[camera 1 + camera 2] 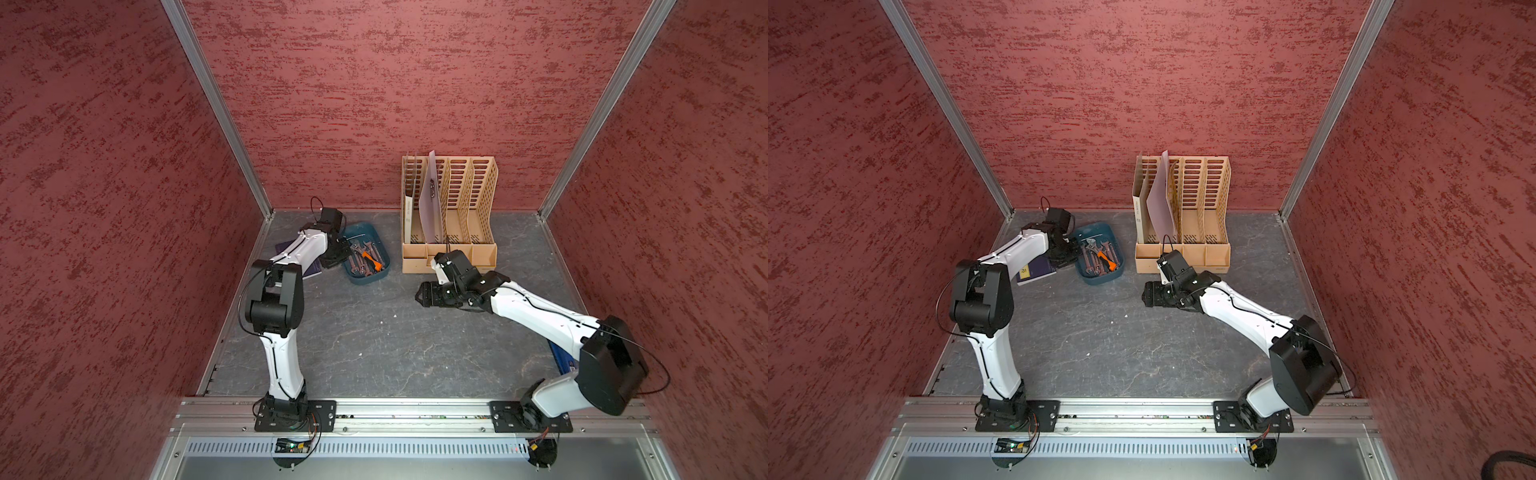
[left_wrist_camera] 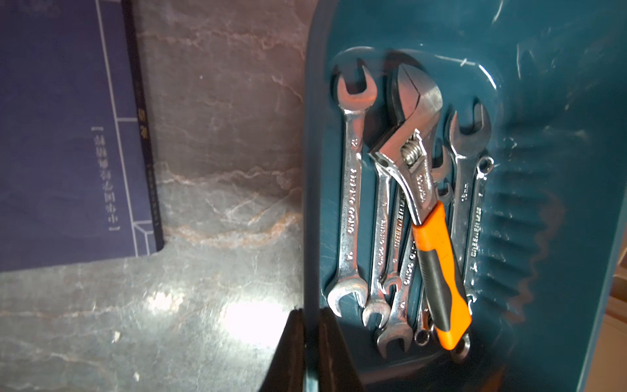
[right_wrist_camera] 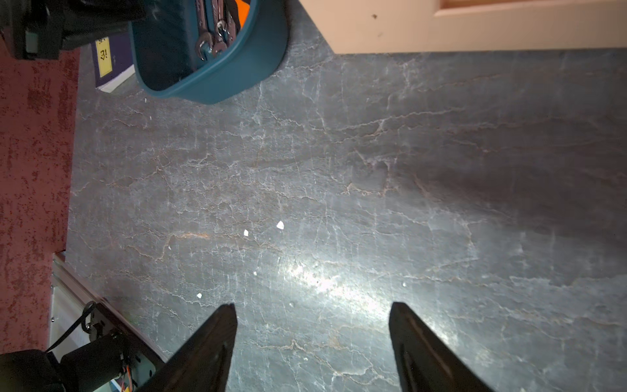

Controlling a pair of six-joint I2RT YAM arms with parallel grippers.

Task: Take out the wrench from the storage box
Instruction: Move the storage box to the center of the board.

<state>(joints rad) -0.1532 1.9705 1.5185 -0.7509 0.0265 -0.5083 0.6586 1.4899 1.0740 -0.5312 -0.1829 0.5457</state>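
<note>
Closed left gripper is clamped on box rim. Orange-handled wrench is stacked on spanners inside, long axis along box length. Empty right gripper is held wide open over table, well apart from the box, which lies ahead of it, off to one side.

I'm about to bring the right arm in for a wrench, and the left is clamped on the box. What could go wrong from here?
1. The left gripper pinches the storage box wall; any lift there could tip it and spill its contents.
2. The orange-handled adjustable wrench lies across the open-end wrenches, so pulling a lower one may drag others.
</note>
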